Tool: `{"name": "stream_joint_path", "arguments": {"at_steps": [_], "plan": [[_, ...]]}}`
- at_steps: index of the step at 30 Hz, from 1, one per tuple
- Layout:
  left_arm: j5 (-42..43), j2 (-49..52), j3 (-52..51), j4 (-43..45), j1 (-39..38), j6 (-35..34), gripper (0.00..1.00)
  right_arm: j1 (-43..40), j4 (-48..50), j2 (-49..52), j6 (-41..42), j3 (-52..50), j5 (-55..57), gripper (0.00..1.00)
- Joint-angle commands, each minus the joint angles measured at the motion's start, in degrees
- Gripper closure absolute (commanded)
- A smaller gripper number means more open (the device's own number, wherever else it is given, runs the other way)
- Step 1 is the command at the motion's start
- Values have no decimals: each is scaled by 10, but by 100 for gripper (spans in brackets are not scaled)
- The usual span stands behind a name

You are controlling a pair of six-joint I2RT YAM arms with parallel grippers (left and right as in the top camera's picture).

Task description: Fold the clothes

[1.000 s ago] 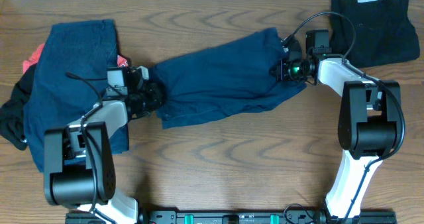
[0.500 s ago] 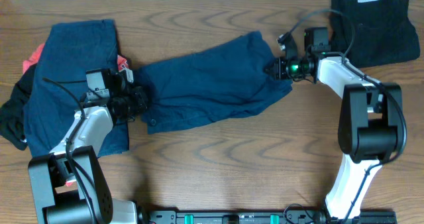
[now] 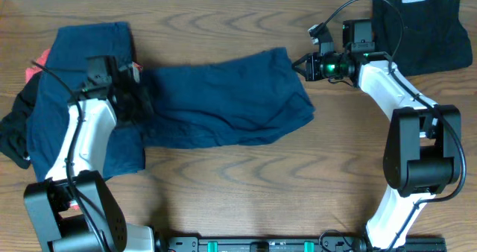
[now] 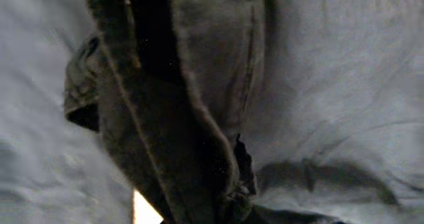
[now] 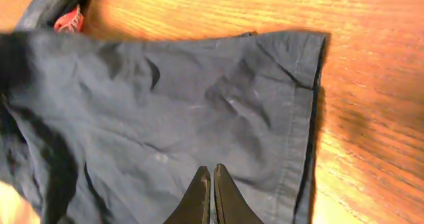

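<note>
So, left gripper point(image 3: 139, 101): clenched on the left end of the navy shorts point(image 3: 223, 103); the left wrist view is filled with bunched dark fabric, and the jaws themselves are hidden.
Right gripper point(image 5: 211, 169): pinched closed with nothing between the tips; sits just off the shorts' far right corner in the overhead view, tips over the hemmed leg in the wrist view.
Navy shorts: spread out and wrinkled across the middle of the table point(image 3: 246, 185); left end overlaps the pile, right hem faces the right arm.
Pile point(image 3: 82, 65): at the table's left edge, a big navy piece on top, left arm lying across it.
Red-orange piece point(image 3: 36, 64): peeks out at the pile's left side.
Black piece point(image 3: 11, 133): under the pile, right at the left edge.
Black garment point(image 3: 425, 32): far right corner of the table, apart from the navy shorts, behind the right arm.
</note>
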Motion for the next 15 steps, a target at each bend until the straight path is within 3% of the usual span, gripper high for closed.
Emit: {"name": "stream_joint_path", "arguments": {"at_steps": [1, 15], "plan": [[-25, -9, 25, 6, 0, 20, 94, 25, -1, -5, -17, 5, -2, 97], [-25, -8, 25, 87, -10, -6, 94, 67, -39, 25, -14, 5, 92, 99]]}}
